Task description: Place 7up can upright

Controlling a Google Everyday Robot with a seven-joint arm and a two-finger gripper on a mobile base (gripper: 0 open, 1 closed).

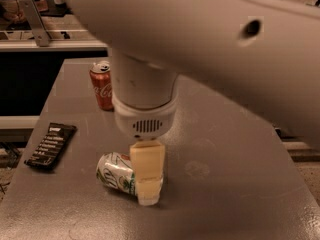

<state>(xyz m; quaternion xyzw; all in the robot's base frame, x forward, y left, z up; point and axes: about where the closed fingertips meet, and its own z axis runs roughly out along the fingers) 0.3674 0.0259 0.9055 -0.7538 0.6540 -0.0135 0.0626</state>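
The 7up can (pixel 115 173), white and silver with green lettering, lies on its side on the grey table (pixel 225 184), near the front left. My gripper (pixel 148 193) hangs down from the white arm directly in front of the can's right half and hides that part. Its cream fingers (pixel 146 169) are well above table level at the can. I cannot tell if they are around the can or just in front of it.
A red Coca-Cola can (pixel 102 85) stands upright at the back left of the table. A dark flat packet (pixel 51 145) lies near the left edge. My white arm fills the upper part of the view. Metal racks stand behind the table.
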